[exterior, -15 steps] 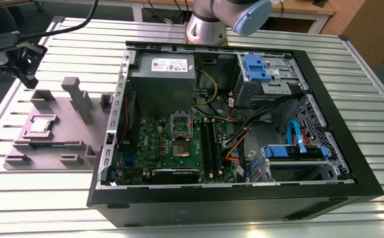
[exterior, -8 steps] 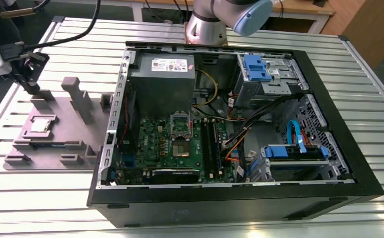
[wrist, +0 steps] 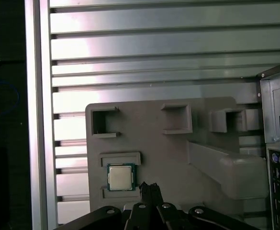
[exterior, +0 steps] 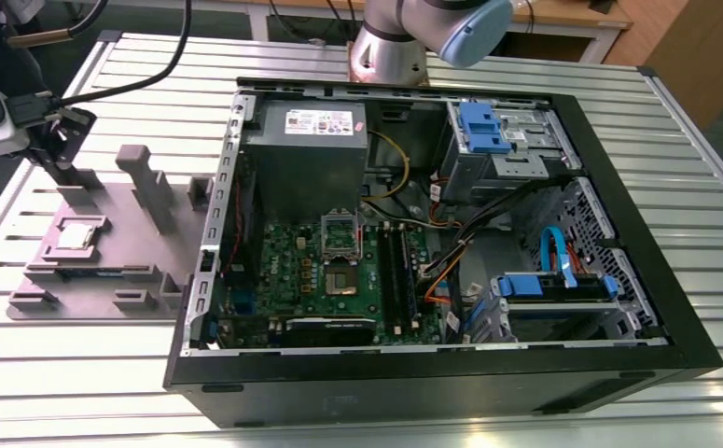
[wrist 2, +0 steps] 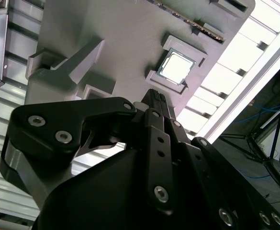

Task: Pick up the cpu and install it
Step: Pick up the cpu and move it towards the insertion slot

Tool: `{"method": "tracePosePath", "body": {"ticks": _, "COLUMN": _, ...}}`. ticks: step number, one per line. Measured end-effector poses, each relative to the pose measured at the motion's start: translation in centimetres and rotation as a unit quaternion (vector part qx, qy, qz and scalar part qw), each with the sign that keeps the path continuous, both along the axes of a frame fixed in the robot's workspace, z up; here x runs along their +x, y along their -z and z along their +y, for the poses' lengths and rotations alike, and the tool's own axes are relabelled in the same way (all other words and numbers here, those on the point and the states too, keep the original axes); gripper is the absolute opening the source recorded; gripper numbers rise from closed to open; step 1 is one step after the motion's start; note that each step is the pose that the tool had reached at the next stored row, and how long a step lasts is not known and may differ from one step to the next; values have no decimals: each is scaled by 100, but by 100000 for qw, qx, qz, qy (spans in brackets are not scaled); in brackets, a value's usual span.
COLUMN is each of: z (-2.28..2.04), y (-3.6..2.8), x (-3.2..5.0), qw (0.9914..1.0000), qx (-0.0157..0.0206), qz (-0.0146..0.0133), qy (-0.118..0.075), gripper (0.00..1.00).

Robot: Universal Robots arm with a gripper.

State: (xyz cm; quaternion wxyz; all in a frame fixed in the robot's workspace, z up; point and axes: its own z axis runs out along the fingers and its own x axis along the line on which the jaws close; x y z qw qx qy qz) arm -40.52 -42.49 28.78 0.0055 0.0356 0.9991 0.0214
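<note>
The gripper [exterior: 60, 163] hangs above a grey fixture plate [exterior: 125, 245] that lies on the slatted aluminium table [exterior: 88, 373], at the exterior view's left of the open computer case [exterior: 461, 378]. In both wrist views its 2 black fingers [wrist: 144, 191] are pressed together at the tips with nothing between them, so the gripper [wrist 2: 155, 94] is closed and empty.

The cpu [exterior: 77, 235] lies flat in a shallow square pocket of the plate, silvery top up, clear of the fingertips. In the first wrist view the cpu [wrist: 120, 177] appears just beside the gripper [wrist: 148, 186] tips, with the pocket's raised ledges around it. In the second wrist view the cpu [wrist 2: 177, 67] sits a little beyond them.

Inside the case, the motherboard's socket [exterior: 340, 280] has a dark centre and its metal frame is raised open. No chip is seated there. A green memory stick [exterior: 93, 273] rests in a slot near the plate's front edge.
</note>
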Motion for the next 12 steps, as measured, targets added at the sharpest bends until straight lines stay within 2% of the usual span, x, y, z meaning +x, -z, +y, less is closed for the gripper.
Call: {"method": "tracePosePath", "body": {"ticks": 12, "z": 0, "y": 4, "x": -17, "qw": 100000, "qx": 7, "qz": -40, "qy": 2, "gripper": 11}}
